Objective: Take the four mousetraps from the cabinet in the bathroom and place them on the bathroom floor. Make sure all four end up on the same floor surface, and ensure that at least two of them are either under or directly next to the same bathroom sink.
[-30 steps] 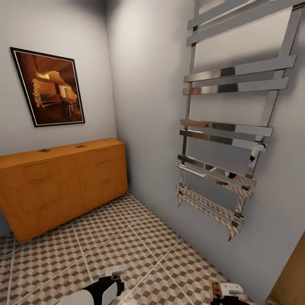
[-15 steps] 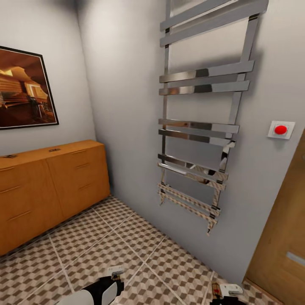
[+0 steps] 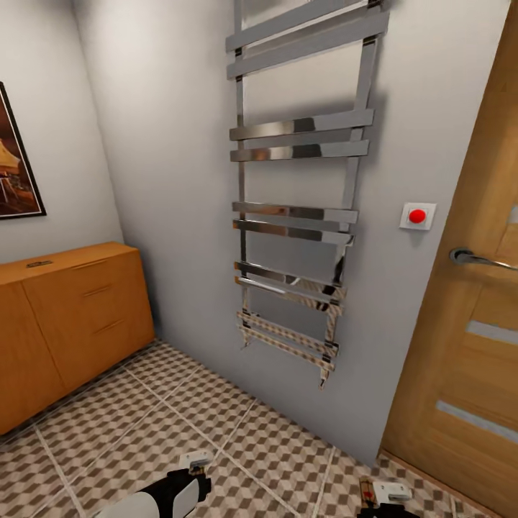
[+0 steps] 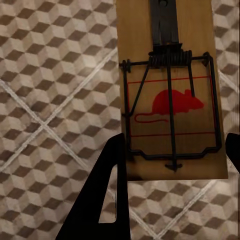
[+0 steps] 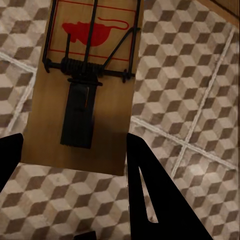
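Note:
In the left wrist view a tan wooden mousetrap (image 4: 170,90) with dark spring wire and a red mouse mark sits between the black fingers (image 4: 107,192), and my left gripper (image 4: 172,160) is shut on it. My right gripper (image 5: 75,155) is shut on a second mousetrap (image 5: 90,85) of the same look. Both traps hang above the cube-patterned bathroom floor (image 3: 144,432). The head view has both grippers, left (image 3: 194,466) and right (image 3: 380,493), at its lower edge. The orange-brown cabinet (image 3: 72,331) stands at the left, with a small flat thing (image 3: 38,264) on its top. The bathroom sink is out of view.
A tall chrome towel rail (image 3: 295,216) hangs on the grey wall ahead. A wooden door (image 3: 467,345) with a metal handle (image 3: 471,257) is at the right, with a red wall button (image 3: 417,215) beside it. A framed picture (image 3: 14,165) hangs above the cabinet.
The head camera has turned to the right: the cabinet and picture slid to the left and the door came into view. Both grippers sit at the same spots in the picture.

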Tool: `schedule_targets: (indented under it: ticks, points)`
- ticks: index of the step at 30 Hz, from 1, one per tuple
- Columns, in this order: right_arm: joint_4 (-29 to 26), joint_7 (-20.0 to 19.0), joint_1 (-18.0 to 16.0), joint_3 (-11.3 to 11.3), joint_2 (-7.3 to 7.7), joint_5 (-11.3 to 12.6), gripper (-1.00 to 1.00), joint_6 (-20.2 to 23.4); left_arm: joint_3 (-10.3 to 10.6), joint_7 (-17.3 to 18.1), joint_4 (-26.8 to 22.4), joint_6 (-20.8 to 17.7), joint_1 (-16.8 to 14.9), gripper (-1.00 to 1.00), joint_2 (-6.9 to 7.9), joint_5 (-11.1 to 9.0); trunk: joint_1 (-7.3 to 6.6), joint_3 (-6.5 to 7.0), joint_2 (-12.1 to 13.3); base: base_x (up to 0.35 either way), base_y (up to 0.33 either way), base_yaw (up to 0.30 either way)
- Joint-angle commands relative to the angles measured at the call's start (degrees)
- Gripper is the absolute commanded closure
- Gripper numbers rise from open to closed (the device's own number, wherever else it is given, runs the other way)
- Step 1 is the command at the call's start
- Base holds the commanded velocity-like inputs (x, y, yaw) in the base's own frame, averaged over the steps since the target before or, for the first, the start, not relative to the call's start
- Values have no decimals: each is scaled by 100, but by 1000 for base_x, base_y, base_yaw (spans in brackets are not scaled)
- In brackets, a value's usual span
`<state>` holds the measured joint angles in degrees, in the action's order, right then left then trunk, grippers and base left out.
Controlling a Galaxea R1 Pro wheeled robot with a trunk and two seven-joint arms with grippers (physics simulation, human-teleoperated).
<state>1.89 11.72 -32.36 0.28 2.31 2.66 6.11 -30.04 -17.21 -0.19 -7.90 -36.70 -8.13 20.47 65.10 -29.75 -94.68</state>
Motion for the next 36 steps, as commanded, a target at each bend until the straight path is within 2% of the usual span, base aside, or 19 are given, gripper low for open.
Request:
schedule_targets:
  ticks: [1,18,36]
  points:
    - [8,-3,-8,9,-1,51,100,1,-42,-22,-2,-25,-4,100,0,59,0,-6,-3,0,0,-297]
    - [12,-230,-8,15,-11,51,100,2,-44,-19,1,-19,-4,100,4,45,0,-6,-3,0,0,-299]
    - [13,-263,-8,12,-11,51,100,4,-37,-11,1,-31,-4,100,-5,52,0,-6,-3,0,0,-300]
